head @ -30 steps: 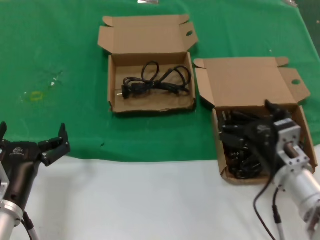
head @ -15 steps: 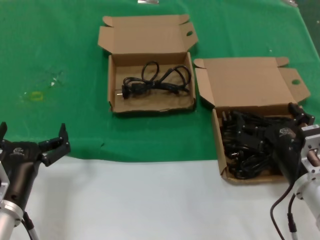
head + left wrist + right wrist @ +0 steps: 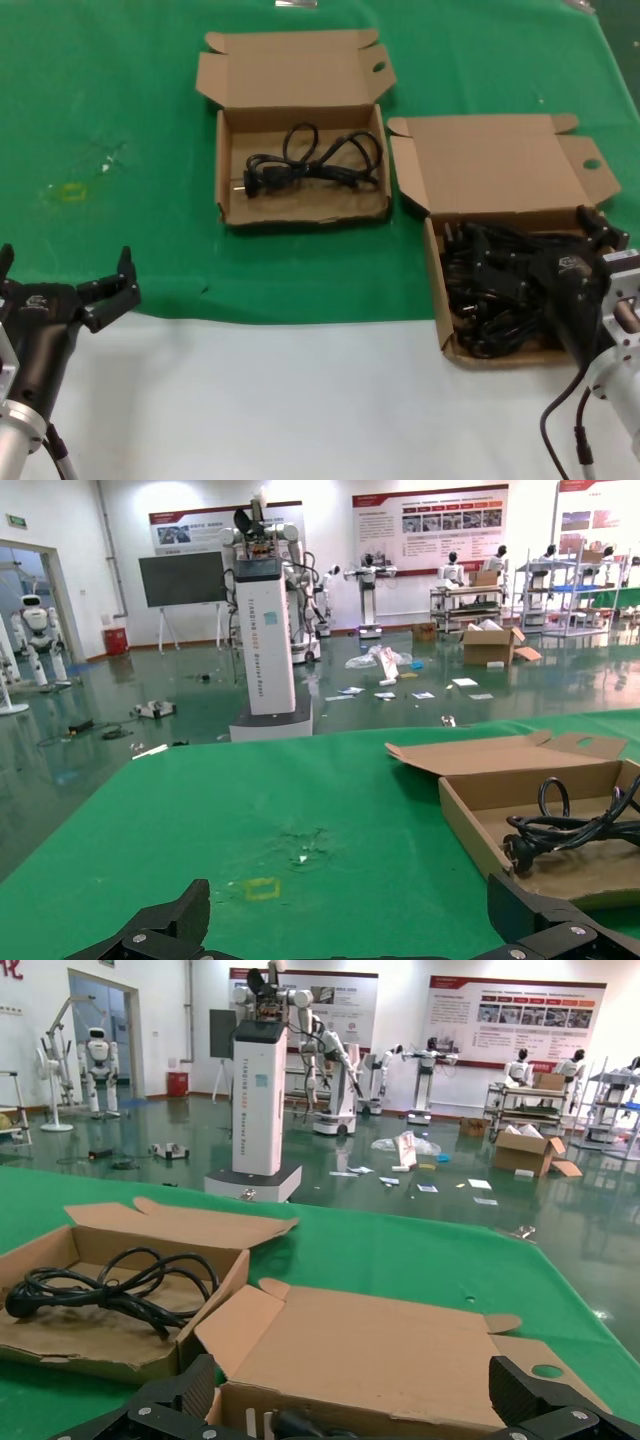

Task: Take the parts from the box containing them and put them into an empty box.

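Fingers point(image 3: 590, 222) spread wide on the right gripper point(image 3: 560, 262), low over the full box point(image 3: 500, 180).
Tangled cords point(image 3: 490, 290) fill it; one cord point(image 3: 310, 160) lies in the other box point(image 3: 300, 70); the left gripper point(image 3: 75, 295) (fingers open too) waits at the worktop point(image 3: 300, 400) edge.

cords point(image 3: 492, 290) black | cartons point(image 3: 300, 180) brown | cloth point(image 3: 120, 120) green | table edge point(image 3: 300, 400) white | pincers point(image 3: 100, 290) black
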